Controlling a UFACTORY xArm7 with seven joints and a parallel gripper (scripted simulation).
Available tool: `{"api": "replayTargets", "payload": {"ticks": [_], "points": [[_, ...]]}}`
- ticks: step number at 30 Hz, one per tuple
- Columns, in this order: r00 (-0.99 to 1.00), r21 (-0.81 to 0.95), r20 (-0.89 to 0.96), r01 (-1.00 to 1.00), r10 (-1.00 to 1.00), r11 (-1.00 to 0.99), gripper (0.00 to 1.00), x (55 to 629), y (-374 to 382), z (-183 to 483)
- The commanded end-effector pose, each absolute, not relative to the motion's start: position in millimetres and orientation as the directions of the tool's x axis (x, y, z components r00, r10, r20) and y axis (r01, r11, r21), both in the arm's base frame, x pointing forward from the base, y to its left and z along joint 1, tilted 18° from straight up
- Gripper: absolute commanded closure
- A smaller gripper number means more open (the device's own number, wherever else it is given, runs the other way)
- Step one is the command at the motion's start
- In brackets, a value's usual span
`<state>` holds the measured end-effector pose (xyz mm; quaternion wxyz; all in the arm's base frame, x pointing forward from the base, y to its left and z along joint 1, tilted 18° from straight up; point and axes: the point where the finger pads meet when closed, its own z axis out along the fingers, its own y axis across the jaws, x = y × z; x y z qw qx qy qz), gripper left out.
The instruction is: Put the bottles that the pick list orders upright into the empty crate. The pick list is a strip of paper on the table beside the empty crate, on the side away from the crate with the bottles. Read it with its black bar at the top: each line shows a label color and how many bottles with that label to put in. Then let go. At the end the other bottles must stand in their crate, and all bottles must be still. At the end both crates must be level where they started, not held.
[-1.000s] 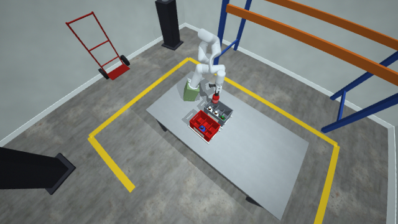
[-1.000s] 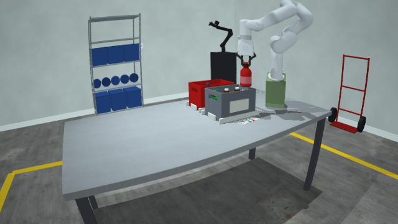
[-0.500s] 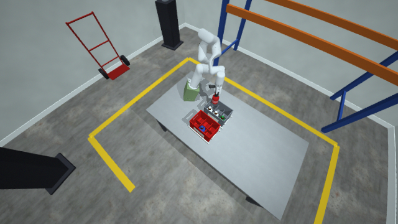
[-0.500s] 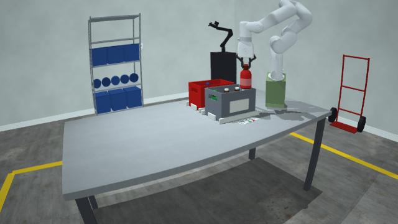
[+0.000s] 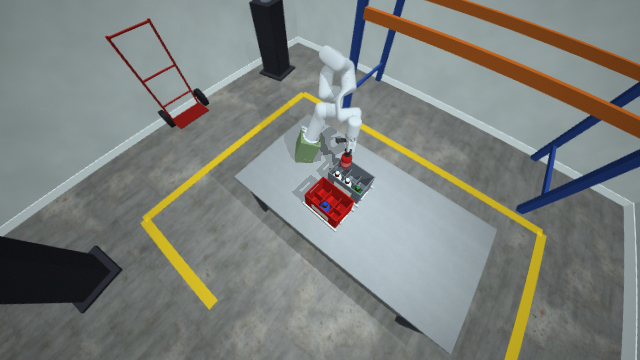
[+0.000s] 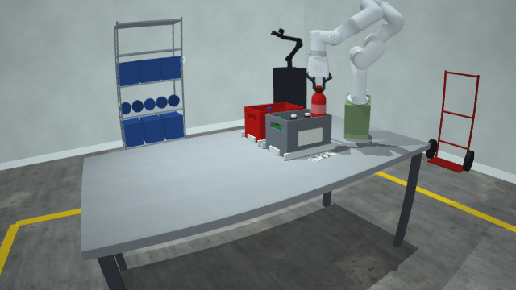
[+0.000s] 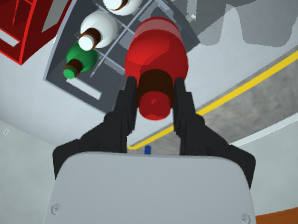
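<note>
My gripper (image 5: 348,150) (image 6: 318,85) (image 7: 155,88) is shut on the neck of a red bottle (image 5: 346,161) (image 6: 318,104) (image 7: 156,56). It holds the bottle upright over the far corner of the grey crate (image 5: 351,182) (image 6: 300,133) (image 7: 113,36), with its base about at rim height. The grey crate holds two brown bottles with white shoulders (image 7: 96,30) and a green bottle (image 5: 358,189) (image 7: 79,64). The red crate (image 5: 328,201) (image 6: 262,118) stands beside it with a blue bottle (image 5: 326,205) (image 6: 269,108) inside. The pick list (image 6: 321,156) lies by the grey crate, too small to read.
The arm's green pedestal (image 5: 307,147) (image 6: 357,117) stands close behind the crates. Both crates sit near the table's robot end. A hand truck (image 6: 453,121), a shelf rack (image 6: 149,82) and black pillars stand on the floor away from the table.
</note>
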<state>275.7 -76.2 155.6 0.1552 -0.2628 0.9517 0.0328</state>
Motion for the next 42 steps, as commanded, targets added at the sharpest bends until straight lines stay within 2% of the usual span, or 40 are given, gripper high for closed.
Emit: {"api": "replayTargets", "payload": {"ticks": [1, 42], "points": [[-0.813, -0.022, -0.315, -0.51, -0.49, 0.86, 1.0, 278.1, -76.2, 152.5], [-0.813, -0.022, -0.315, -0.51, -0.49, 0.86, 1.0, 288.0, -71.2, 119.1]]}}
